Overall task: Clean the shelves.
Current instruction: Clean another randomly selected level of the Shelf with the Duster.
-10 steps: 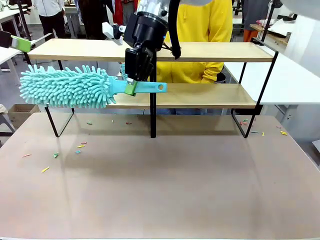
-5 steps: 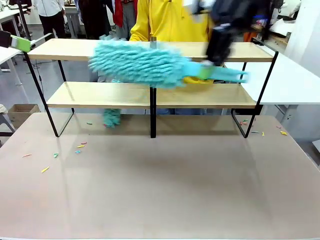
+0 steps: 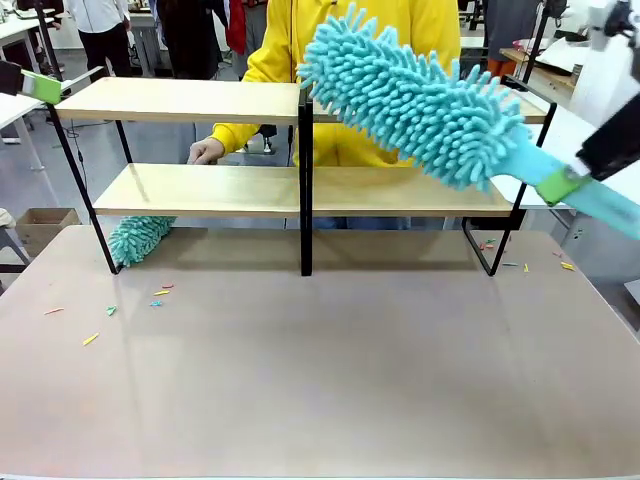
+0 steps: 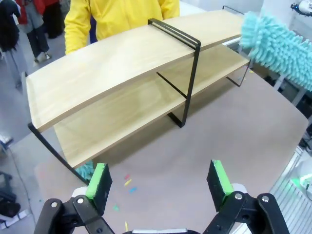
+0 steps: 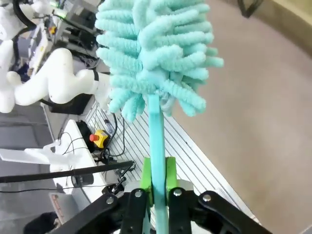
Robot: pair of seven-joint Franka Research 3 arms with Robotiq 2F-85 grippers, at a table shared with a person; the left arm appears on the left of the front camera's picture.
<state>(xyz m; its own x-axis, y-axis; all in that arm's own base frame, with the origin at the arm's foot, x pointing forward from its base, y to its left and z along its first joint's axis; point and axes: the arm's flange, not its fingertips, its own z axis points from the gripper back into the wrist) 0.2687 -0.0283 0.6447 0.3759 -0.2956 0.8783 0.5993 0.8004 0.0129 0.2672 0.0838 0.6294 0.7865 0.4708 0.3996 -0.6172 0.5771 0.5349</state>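
The right end effector (image 5: 157, 187) is clenched on the flat handle of a teal microfibre duster (image 3: 415, 95), green pads pressed on both sides of it. In the front view the duster is raised at the right, head tilted up and leftward, overlapping the top board of the shelves (image 3: 180, 98) in the picture; whether it touches the board cannot be told. The left end effector (image 4: 159, 182) is released, pads spread wide, holding nothing, hovering above the tabletop (image 3: 330, 370) near the left end of the shelves.

The shelves stand at the far edge of the tabletop. A person in a yellow top stands behind them, one hand (image 3: 206, 151) resting at the lower board. A second teal duster (image 3: 140, 238) lies under the left end of the lower board. Small coloured scraps (image 3: 158, 296) are scattered on the tabletop.

Hazards, as judged:
- The duster head reaches far beyond the grip; a fast sweep may strike the central upright or the person's hand.
- The narrow handle may rotate between the pads under side load.
- Downward pressure may shift the light frame.
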